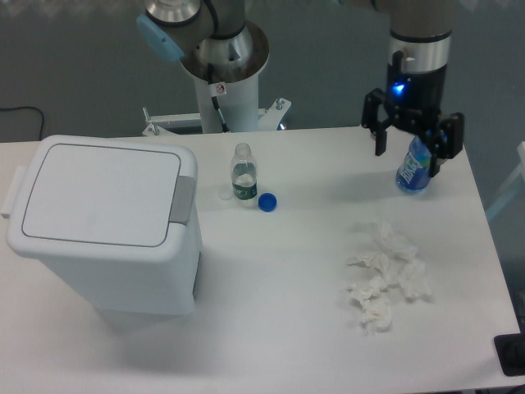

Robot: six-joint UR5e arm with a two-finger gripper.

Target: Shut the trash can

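Note:
The trash can [105,222] is a large white bin on the left of the table, its flat lid lying down flush and the grey push tab [183,199] facing right. My gripper [406,162] hangs open far to the right, above the back right of the table, its fingers spread in front of a blue water bottle [417,168]. Nothing is held between the fingers.
A small clear bottle [243,173] stands uncapped near the table's back middle, with a blue cap [267,201] beside it. A pile of crumpled white tissues [383,275] lies at the right. The robot's base column [224,70] rises behind the table.

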